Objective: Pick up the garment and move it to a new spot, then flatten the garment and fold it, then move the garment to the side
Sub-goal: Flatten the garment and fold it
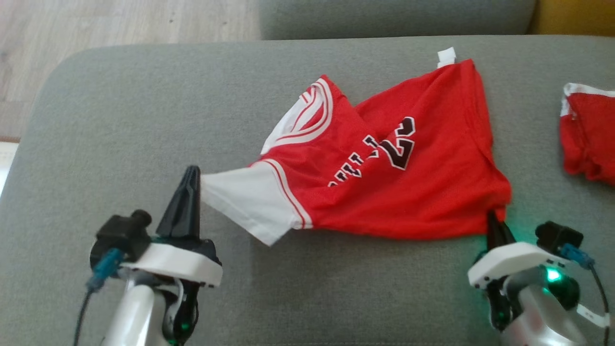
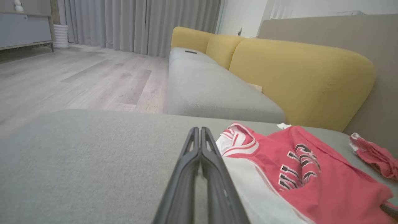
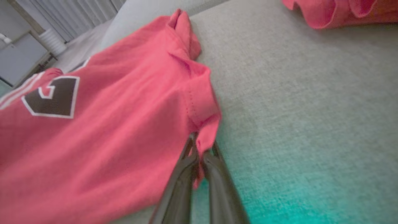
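Garment: red mesh basketball jersey with white sleeve and black numerals (image 1: 384, 192), crumpled, on the grey fabric sofa cushion (image 1: 144, 120). It sits right of the cushion's centre, closer to the far edge than the near one.

Long axis: roughly parallel to the near edge. White sleeve end points toward the cushion's left side, red hem end toward the right.

Right gripper (image 1: 491, 218): clenched on the near right hem corner. In the right wrist view a fold of red cloth sits pinched between the jaws (image 3: 200, 146).

Left gripper (image 1: 191, 178): jaws pressed together, tip touching the white sleeve's edge. Left wrist view puts the sleeve just beside the fingers (image 2: 199, 130). The sleeve's edge is caught.

Key relation: jersey lies between the two grippers and just beyond them, one at each end of the long axis. Judgement: a lift or stretch depends on keeping the left hold.

Second red cloth item (image 1: 588, 134) near the right edge, well apart from the jersey
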`<state>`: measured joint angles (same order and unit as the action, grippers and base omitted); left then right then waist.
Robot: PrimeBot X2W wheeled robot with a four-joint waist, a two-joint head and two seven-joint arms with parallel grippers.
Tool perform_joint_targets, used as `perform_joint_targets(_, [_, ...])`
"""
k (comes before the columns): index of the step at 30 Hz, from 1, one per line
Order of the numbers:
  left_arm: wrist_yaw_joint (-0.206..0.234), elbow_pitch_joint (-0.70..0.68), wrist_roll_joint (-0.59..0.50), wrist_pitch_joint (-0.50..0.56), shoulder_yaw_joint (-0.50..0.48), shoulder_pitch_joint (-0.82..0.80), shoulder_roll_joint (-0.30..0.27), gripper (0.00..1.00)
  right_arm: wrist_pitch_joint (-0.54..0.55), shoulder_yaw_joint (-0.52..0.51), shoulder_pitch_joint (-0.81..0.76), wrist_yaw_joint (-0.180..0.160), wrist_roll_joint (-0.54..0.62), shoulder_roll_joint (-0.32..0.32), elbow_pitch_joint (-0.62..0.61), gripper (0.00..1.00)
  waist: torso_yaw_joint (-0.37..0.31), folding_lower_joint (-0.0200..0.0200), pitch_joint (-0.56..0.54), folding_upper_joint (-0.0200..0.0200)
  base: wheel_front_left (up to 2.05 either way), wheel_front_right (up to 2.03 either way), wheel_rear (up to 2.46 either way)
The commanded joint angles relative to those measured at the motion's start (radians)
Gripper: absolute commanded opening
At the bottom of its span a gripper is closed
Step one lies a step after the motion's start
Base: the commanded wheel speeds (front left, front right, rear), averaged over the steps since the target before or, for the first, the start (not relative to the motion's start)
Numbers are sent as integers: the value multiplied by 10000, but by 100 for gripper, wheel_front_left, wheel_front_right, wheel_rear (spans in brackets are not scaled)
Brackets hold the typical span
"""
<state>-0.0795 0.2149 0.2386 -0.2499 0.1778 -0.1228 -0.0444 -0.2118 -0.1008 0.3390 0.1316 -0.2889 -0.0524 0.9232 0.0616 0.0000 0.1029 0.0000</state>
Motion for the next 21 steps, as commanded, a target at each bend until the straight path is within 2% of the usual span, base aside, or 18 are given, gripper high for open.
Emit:
perform_joint_targets(1, [-16,-633,172,-118,-457,-245,-59,0,-183,575,393,-9,-535,22,-486,0,-109,0,-56,0,0,0,0])
perform_joint_targets(5, [-79,-1276,803,-118,-739,-485,-59,0,-275,1363,521,-9,-1179,22,-1700,0,-321,0,-226,0,0,0,0])
perform_joint_targets(8, [-127,-1746,1140,-118,-984,-862,-59,0,79,1870,638,-9,-1726,22,-3049,0,-459,0,-433,0,0,0,0])
perform_joint_targets(14, [-22,-2478,2007,-118,-1483,-2168,-59,0,1271,2029,1208,-9,-1270,-424,-6055,0,-645,0,-907,0,0,0,0])
perform_joint_targets(21, [318,-3337,2100,-118,-1673,-3776,-59,0,2768,2077,1940,-9,-920,-887,-8900,0,-711,0,-1235,0,0,0,0])
